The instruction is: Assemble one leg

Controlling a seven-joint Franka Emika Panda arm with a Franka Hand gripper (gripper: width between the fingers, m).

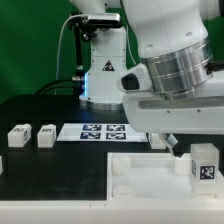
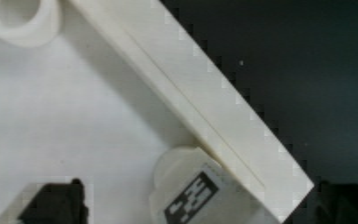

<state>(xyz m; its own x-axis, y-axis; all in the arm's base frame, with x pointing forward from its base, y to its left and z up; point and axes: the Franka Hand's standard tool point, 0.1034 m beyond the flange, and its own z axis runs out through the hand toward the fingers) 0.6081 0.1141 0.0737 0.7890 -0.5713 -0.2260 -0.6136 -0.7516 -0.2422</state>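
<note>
Wrist view shows my gripper (image 2: 208, 210) spread wide and released. One dark finger (image 2: 51, 204) is clear of everything, and only a sliver of the other shows at the opposite corner. The leg (image 2: 194, 190) sits between them with its black-and-white tag facing the camera. I see a plain gap between the leg and the nearer finger, so I am gripping nothing.

The leg lies against the raised edge of the large flat white piece (image 2: 87, 120), which runs diagonally across the picture. One round socket (image 2: 23, 24) shows at that piece's far corner. Beyond the edge is the black counter (image 2: 309, 60).

From the exterior view, the leg (image 1: 205, 164) stands upright at the right-hand corner of the large flat white piece (image 1: 140, 175), just below my wrist. I cannot tell whether it is seated in a socket.

Farther back, the marker board (image 1: 100, 131) lies flat on the counter. Well apart at the exterior view's left, two more small white blocks (image 1: 15, 136) (image 1: 45, 134) stand side by side. Behind them all is my base (image 1: 100, 70).
</note>
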